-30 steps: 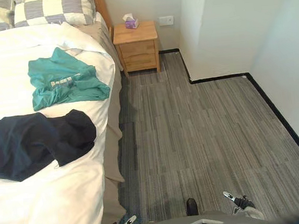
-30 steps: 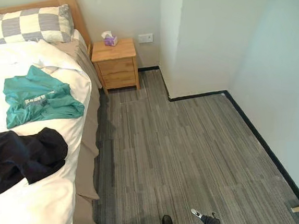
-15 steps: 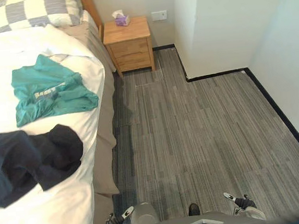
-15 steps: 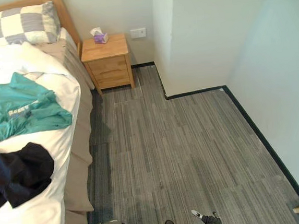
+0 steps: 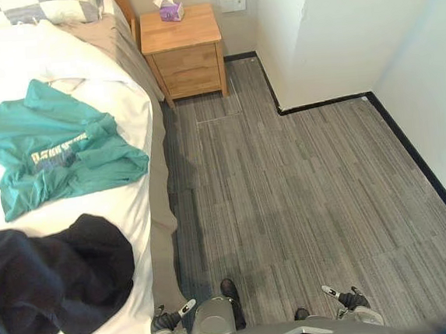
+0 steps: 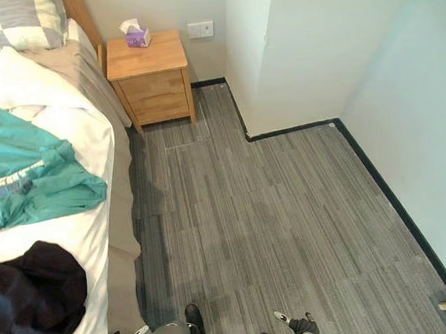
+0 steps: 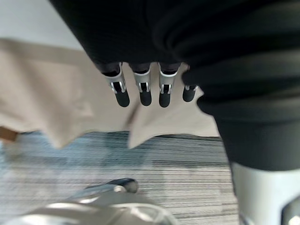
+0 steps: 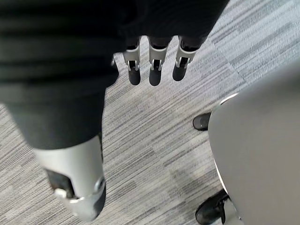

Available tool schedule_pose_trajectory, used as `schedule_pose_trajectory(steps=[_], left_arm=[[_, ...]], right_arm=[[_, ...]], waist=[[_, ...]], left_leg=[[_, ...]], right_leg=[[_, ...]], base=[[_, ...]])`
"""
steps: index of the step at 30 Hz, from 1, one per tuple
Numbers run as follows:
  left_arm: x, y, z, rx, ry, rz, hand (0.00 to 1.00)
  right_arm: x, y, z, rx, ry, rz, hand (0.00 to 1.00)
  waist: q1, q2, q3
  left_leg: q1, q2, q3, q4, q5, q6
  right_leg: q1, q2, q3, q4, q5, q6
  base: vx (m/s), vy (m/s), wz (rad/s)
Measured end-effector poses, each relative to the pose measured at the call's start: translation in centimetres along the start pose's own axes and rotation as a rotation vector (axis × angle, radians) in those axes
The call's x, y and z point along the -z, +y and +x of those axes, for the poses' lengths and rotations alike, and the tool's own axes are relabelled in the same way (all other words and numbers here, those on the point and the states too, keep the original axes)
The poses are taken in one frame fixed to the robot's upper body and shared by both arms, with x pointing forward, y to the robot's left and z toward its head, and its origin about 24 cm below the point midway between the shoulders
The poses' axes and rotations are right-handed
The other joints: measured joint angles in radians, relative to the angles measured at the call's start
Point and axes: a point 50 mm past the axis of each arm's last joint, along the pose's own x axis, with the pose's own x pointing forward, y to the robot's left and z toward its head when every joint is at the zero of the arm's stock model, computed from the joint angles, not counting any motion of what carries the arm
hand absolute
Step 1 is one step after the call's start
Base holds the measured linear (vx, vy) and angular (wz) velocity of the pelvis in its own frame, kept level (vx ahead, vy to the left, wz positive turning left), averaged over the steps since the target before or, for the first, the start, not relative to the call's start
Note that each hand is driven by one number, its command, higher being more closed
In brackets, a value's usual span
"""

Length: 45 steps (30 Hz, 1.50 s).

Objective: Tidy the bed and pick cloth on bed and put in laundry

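— Entry one: lettering?
— Pale print in short lines across the teal shirt [image 5: 58, 154], spread on the bed [image 5: 10, 57]. Too small to read.
— Entry two: labels?
— Purple tissue box [image 5: 169, 11] on the nightstand [image 5: 185, 49] beside the bed's head. Markings illegible.
— Anything on the dark garment [image 5: 61, 283] at the bed's near edge, or the wall plate [image 5: 233, 3] beyond the bed's head?
— Plain, both. No numbers or signs legible.
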Motion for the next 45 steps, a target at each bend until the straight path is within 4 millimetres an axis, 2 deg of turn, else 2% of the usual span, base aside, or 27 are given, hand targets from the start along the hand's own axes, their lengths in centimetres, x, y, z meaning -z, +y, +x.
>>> schedule_pose_trajectory(steps=[3, 4, 5, 6, 8, 9, 10, 11, 12, 13, 14, 15, 16, 20, 24, 26, 28, 30, 32, 33, 36, 37, 39, 41, 42, 43, 45], left_arm=[[0.2, -0.2, 0.0, 0.011, 0.008, 0.016, 0.0], [0.0, 0.1, 0.1, 0.008, 0.001, 0.035, 0.0], [-0.1, 0.3, 0.1, 0.004, 0.0, 0.043, 0.0], [-0.2, 0.4, 0.2, 0.005, -0.001, 0.059, 0.0], [-0.8, 0.1, 0.3, 0.015, -0.012, 0.067, 0.0], [-1.3, -0.7, 0.3, 0.032, -0.026, 0.062, 0.0], [-1.5, -1.0, 0.3, 0.04, -0.029, 0.056, 0.0], [-1.6, -1.5, 0.3, 0.051, -0.029, 0.034, 0.0], [-1.5, -1.7, 0.3, 0.054, -0.026, 0.032, 0.0], [-1.5, -1.7, 0.3, 0.055, -0.028, 0.032, 0.0], [-1.8, -1.3, 0.4, 0.047, -0.038, 0.024, 0.0], [-1.7, -3.1, 0.2, 0.09, -0.021, 0.001, 0.0], [-1.8, -3.6, 0.1, 0.099, -0.024, -0.008, 0.0], [-2.1, -3.2, 0.2, 0.073, -0.028, -0.068, 0.0], [-1.1, -2.3, 0.3, 0.029, 0.014, -0.149, 0.0], [-0.9, -2.3, 0.2, 0.026, 0.02, -0.17, 0.0], [-1.1, -2.0, 0.1, 0.013, 0.0, -0.199, 0.0], [-1.4, -2.3, 0.1, 0.018, -0.014, -0.214, 0.0], [-1.3, -2.0, 0.1, 0.009, -0.013, -0.239, 0.0], [-1.4, -1.7, 0.1, 0.003, -0.018, -0.241, 0.0], [-1.9, -2.7, 0.1, 0.027, -0.03, -0.252, 0.0], [-2.1, -2.8, 0.0, 0.034, -0.041, -0.245, 0.0], [-2.4, -3.1, 0.0, 0.049, -0.061, -0.211, 0.0], [-2.5, -3.1, 0.0, 0.053, -0.063, -0.206, 0.0], [-2.5, -3.2, 0.0, 0.056, -0.065, -0.208, 0.0], [-2.9, -2.7, 0.1, 0.051, -0.081, -0.185, 0.0], [-3.2, -2.4, 0.2, 0.053, -0.094, -0.165, 0.0]], right_arm=[[-0.4, -1.3, 0.2, 0.026, -0.008, 0.034, 0.0], [-0.6, -1.4, 0.2, 0.025, -0.012, 0.031, 0.0], [-0.6, -1.5, 0.3, 0.024, -0.012, 0.024, 0.0], [-0.3, -1.7, 0.2, 0.028, 0.002, 0.018, 0.0], [-0.4, -2.0, 0.3, 0.034, 0.004, 0.023, 0.0], [-0.9, -2.2, 0.4, 0.039, -0.012, 0.019, 0.0], [-1.3, -2.3, 0.5, 0.041, -0.023, 0.017, 0.0], [-1.5, -2.3, 0.5, 0.04, -0.031, 0.01, 0.0], [-1.4, -2.2, 0.5, 0.035, -0.028, -0.002, 0.0], [-1.2, -2.0, 0.5, 0.03, -0.022, -0.006, 0.0], [0.0, -1.8, 0.2, 0.027, 0.013, -0.002, 0.0], [-0.7, -2.9, 0.5, 0.051, 0.007, -0.012, 0.0], [-1.1, -3.1, 0.6, 0.057, -0.005, -0.014, 0.0], [-1.6, -2.0, 0.7, 0.028, -0.015, -0.027, 0.0], [-1.5, -2.0, 0.6, 0.023, -0.02, -0.069, 0.0], [-0.8, -2.1, 0.5, 0.026, 0.002, -0.072, 0.0], [-0.1, -2.4, 0.4, 0.032, 0.012, -0.074, 0.0], [0.0, -2.9, 0.3, 0.04, 0.014, -0.083, 0.0], [0.3, -3.2, 0.2, 0.044, 0.013, -0.095, 0.0], [0.3, -3.0, 0.2, 0.039, 0.011, -0.098, 0.0], [0.1, -3.2, 0.2, 0.048, 0.008, -0.085, 0.0], [0.2, -3.2, 0.2, 0.049, 0.012, -0.084, 0.0], [0.2, -2.9, 0.2, 0.043, 0.007, -0.078, 0.0], [0.0, -2.8, 0.2, 0.043, -0.003, -0.076, 0.0], [0.7, -2.8, 0.0, 0.042, 0.016, -0.076, 0.0], [1.3, -2.3, -0.2, 0.031, 0.03, -0.07, 0.0], [1.5, -1.9, -0.3, 0.021, 0.031, -0.065, 0.0]], waist=[[-0.012, 0.016, -0.014], [-0.023, 0.0, -0.018], [-0.031, -0.005, -0.021], [-0.055, -0.007, -0.022], [-0.064, -0.002, -0.018], [-0.067, 0.02, -0.005], [-0.066, 0.031, 0.002], [-0.077, 0.042, 0.008], [-0.084, 0.035, 0.007], [-0.085, 0.021, 0.005], [-0.089, -0.027, 0.004], [-0.081, 0.041, 0.016], [-0.08, 0.049, 0.02], [-0.082, 0.041, 0.044], [-0.082, 0.043, 0.042], [-0.079, 0.034, 0.039], [-0.081, 0.037, 0.033], [-0.071, 0.05, 0.031], [-0.054, 0.061, 0.027], [-0.051, 0.049, 0.027], [-0.054, 0.056, 0.025], [-0.05, 0.052, 0.026], [-0.049, 0.044, 0.024], [-0.051, 0.046, 0.023], [-0.034, 0.029, 0.021], [-0.028, 0.0, -0.006], [-0.022, -0.028, -0.019]], left_leg=[[0.075, -0.019, -0.005, -0.067, -0.027, -0.014], [0.103, -0.035, -0.023, -0.059, -0.047, -0.004], [0.118, -0.042, -0.041, -0.053, -0.051, 0.008], [0.15, -0.045, -0.076, -0.039, -0.065, 0.022], [0.194, -0.023, -0.119, -0.036, -0.073, 0.026], [0.214, 0.012, -0.143, -0.035, -0.073, 0.025], [0.223, 0.031, -0.15, -0.033, -0.073, 0.025], [0.227, 0.064, -0.173, -0.022, -0.07, 0.021], [0.233, 0.077, -0.194, -0.021, -0.065, 0.006], [0.239, 0.074, -0.201, -0.023, -0.065, -0.003], [0.25, 0.05, -0.228, -0.026, -0.084, -0.057], [0.26, 0.103, -0.247, -0.049, -0.104, -0.091], [0.254, 0.104, -0.25, -0.057, -0.104, -0.099], [0.278, 0.099, -0.263, -0.083, -0.078, -0.107], [0.295, 0.125, -0.277, -0.103, -0.077, -0.115], [0.263, 0.128, -0.278, 0.009, -0.075, -0.118], [0.112, 0.161, -0.318, 0.368, -0.067, -0.135], [0.047, 0.186, -0.34, 0.524, -0.026, -0.163], [-0.016, 0.226, -0.328, 0.706, 0.127, -0.164], [-0.054, 0.24, -0.313, 0.781, 0.135, -0.163], [-0.136, 0.239, -0.219, 0.763, -0.079, -0.132], [-0.142, 0.225, -0.203, 0.711, -0.096, -0.132], [-0.155, 0.144, -0.167, 0.391, -0.097, -0.131], [-0.164, 0.106, -0.169, 0.191, -0.029, -0.116], [-0.152, 0.076, -0.158, 0.14, 0.054, -0.045], [-0.149, 0.047, -0.133, 0.141, 0.023, -0.041], [-0.161, 0.042, -0.118, 0.169, -0.015, -0.024]], right_leg=[[-0.192, -0.039, 0.004, 0.455, -0.059, 0.039], [-0.259, -0.073, 0.008, 0.634, -0.032, 0.067], [-0.273, -0.088, 0.008, 0.703, -0.005, 0.077], [-0.288, -0.107, -0.002, 0.818, 0.024, 0.071], [-0.334, -0.114, -0.062, 0.934, -0.072, 0.032], [-0.372, -0.089, -0.11, 0.926, -0.116, -0.007], [-0.389, -0.071, -0.129, 0.9, -0.132, -0.021], [-0.423, -0.036, -0.152, 0.786, -0.146, -0.027], [-0.434, -0.003, -0.143, 0.59, -0.118, -0.021], [-0.431, 0.008, -0.131, 0.472, -0.076, -0.025], [-0.413, 0.007, -0.083, 0.265, 0.1, -0.064], [-0.384, 0.056, -0.108, 0.252, 0.102, -0.068], [-0.387, 0.061, -0.11, 0.248, 0.094, -0.073], [-0.412, 0.051, -0.101, 0.399, -0.03, -0.08], [-0.396, 0.062, -0.14, 0.419, -0.098, -0.08], [-0.346, 0.06, -0.15, 0.378, -0.103, -0.084], [-0.255, 0.071, -0.155, 0.296, -0.095, -0.08], [-0.228, 0.09, -0.152, 0.286, -0.097, -0.086], [-0.167, 0.122, -0.123, 0.244, -0.106, -0.103], [-0.133, 0.128, -0.101, 0.21, -0.102, -0.129], [-0.06, 0.122, -0.068, 0.141, -0.094, -0.129], [-0.045, 0.112, -0.068, 0.131, -0.09, -0.121], [0.002, 0.077, -0.039, 0.086, -0.1, -0.094], [0.03, 0.061, -0.028, 0.072, -0.115, -0.065], [0.052, 0.038, -0.003, 0.065, -0.144, -0.032], [0.056, 0.009, 0.012, 0.055, -0.139, -0.03], [0.047, -0.002, 0.032, 0.051, -0.108, -0.045]], base=[[0.2, 0.124, -0.02], [0.25, 0.11, 0.35], [0.42, 0.047, 0.72], [0.45, -0.019, 0.89], [0.35, -0.076, 0.75], [0.23, -0.13, 0.41], [0.32, -0.222, 0.48], [0.26, -0.247, 0.54], [0.27, -0.278, 0.6], [0.32, -0.338, 0.73], [0.33, -0.303, 0.48], [0.31, -0.263, 0.36], [0.25, -0.197, 0.02], [0.14, -0.154, 0.23], [0.08, -0.117, 0.27], [0.1, -0.082, 0.31], [0.12, -0.099, 0.3], [0.14, -0.076, -0.16], [0.26, -0.099, -0.48], [0.25, -0.07, -0.37], [0.29, -0.029, -0.41], [0.29, 0.048, -0.41], [0.35, 0.135, -0.46], [0.43, 0.241, -0.35], [0.54, 0.259, -0.29], [0.45, 0.209, -0.24], [0.38, 0.121, -0.14]])
